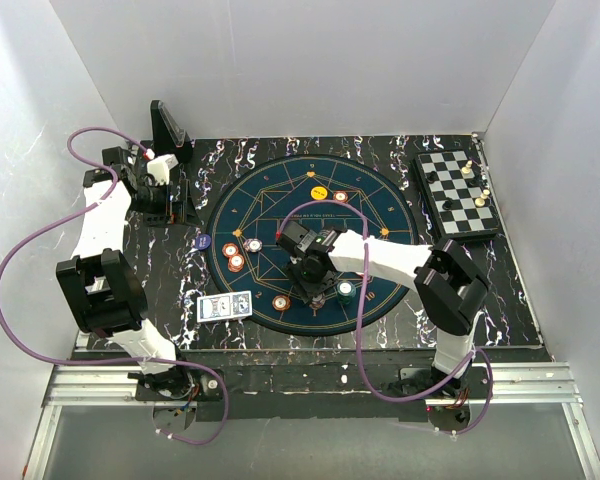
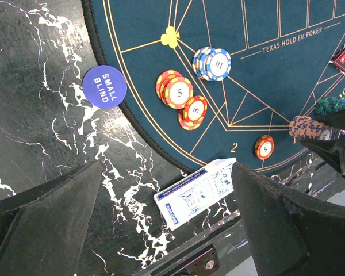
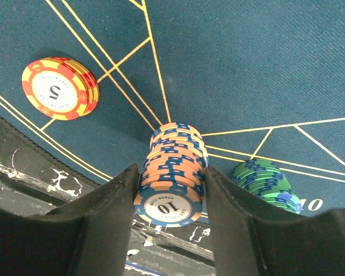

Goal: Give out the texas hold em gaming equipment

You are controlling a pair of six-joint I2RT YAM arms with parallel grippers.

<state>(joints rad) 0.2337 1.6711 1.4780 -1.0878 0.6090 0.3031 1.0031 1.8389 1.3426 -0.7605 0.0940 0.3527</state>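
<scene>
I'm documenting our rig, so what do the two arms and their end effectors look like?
The left arm and right arm have white shells with chunky black joints; a purple cable loops along each, and the end effector fingers are matte black wedges.

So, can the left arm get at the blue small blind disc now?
Probably yes. The left gripper hangs open and empty, and the small blind disc lies uncovered on the table at the mat's edge.
</scene>
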